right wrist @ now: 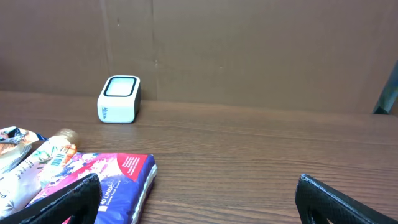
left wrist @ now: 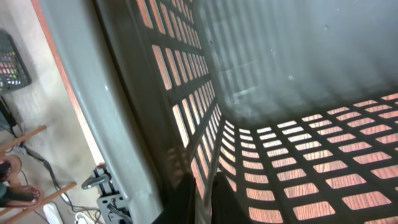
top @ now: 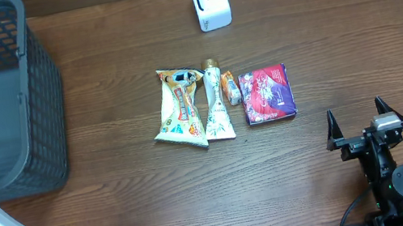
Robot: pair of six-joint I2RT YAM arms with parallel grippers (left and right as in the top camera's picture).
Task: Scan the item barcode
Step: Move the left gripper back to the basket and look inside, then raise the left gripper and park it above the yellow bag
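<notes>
Nothing held

My left gripper (left wrist: 204, 190) sat closed and empty inside the one basket (top: 46, 90). My right gripper (top: 356, 114) stood wide open, holding nothing. Four items lay side by side: bag (top: 178, 107), tube (top: 216, 104), box (top: 229, 88), packet (top: 267, 95). One scanner (top: 210, 1) stood behind them.

Almost no writing is clear enough to read. On the side of the red packet (right wrist: 99, 180), in the right wrist view, the white print begins with what seems to be the number 40, and the words after it are too small to tell. The white scanner (right wrist: 118, 99) has a small dark mark on its side, the tube (right wrist: 53, 152) has fine printed lines like a barcode, and the pouch (top: 178, 106) has coloured label panels, but none of these can be read.
</notes>
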